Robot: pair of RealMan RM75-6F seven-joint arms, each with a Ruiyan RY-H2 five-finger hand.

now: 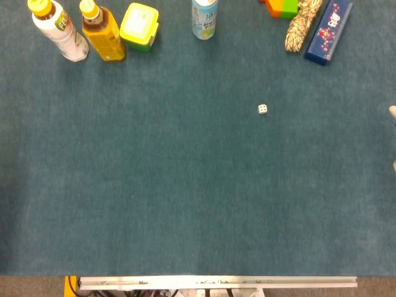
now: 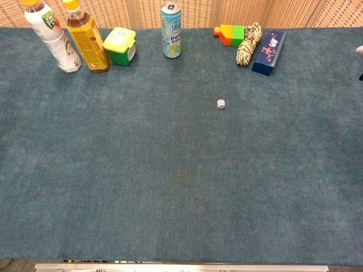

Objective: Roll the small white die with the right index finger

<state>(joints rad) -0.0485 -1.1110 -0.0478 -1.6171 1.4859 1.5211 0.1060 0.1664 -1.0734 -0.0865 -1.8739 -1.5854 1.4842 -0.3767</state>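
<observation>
The small white die (image 1: 263,109) (image 2: 220,103) lies alone on the blue cloth, right of the middle, with nothing touching it. Only slivers of my right hand (image 1: 393,111) (image 2: 359,51) show at the far right edge of both views, well to the right of the die. Too little of the hand is visible to tell how its fingers stand. My left hand appears in neither view.
Along the far edge stand a white bottle (image 1: 59,28), an amber bottle (image 1: 102,31), a yellow-green box (image 1: 139,26) and a can (image 1: 205,18). At the back right lie coloured blocks (image 2: 229,34), a rope bundle (image 2: 248,44) and a dark blue box (image 2: 269,45).
</observation>
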